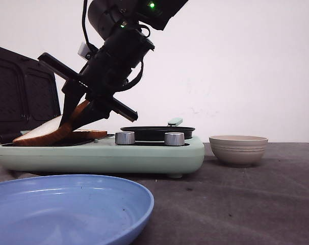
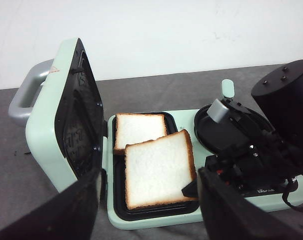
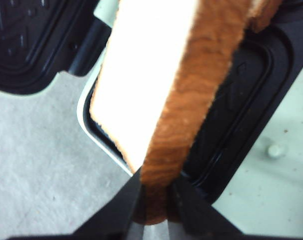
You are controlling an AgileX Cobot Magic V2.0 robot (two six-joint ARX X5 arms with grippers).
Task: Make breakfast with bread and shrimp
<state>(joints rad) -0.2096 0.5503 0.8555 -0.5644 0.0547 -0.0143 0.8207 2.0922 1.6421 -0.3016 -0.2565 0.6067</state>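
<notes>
Pinching the upper bread slice [image 2: 159,170] by one crust edge, your right tool [image 1: 79,118] holds that end raised while the far end dips into the sandwich maker's black tray [image 2: 141,212]. You're tilted down and away from the tool, so lowering looks like the next need. Your left tool [image 2: 149,210] hovers spread and empty, farther off. Shrimp aren't visible; the bowl [image 1: 238,148] hides its contents.
</notes>
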